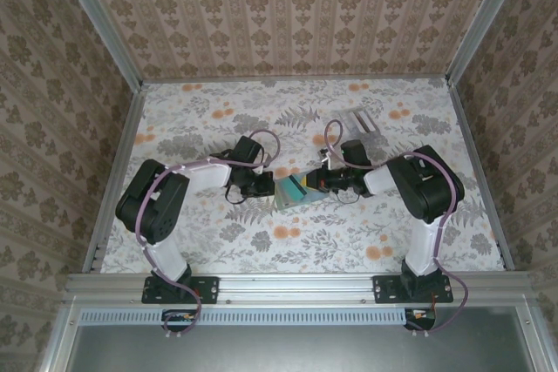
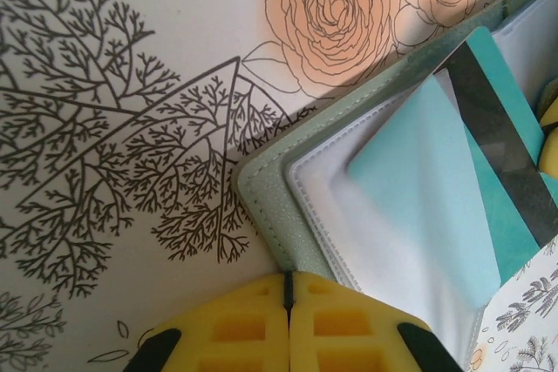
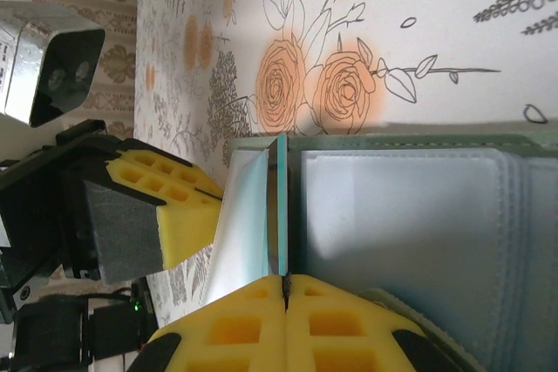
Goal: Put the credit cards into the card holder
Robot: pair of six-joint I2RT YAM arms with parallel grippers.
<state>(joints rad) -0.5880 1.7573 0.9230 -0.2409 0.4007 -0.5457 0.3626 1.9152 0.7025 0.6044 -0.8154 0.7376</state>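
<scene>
Left gripper (image 2: 288, 289) pinches card holder (image 2: 261, 206) edge; right gripper (image 3: 285, 289) clamps teal card (image 3: 272, 206) — clear stand (image 1: 359, 121) behind.

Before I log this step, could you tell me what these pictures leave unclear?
Top view: the card holder is tiny and partly covered by the left pincer and right pincer; its pockets are unreadable.
Top view: the clear stand is too small to tell its contents.
Left wrist view: the teal card is cut off by the right edge.
Right wrist view: that card stands edge-on, its face hidden.
</scene>
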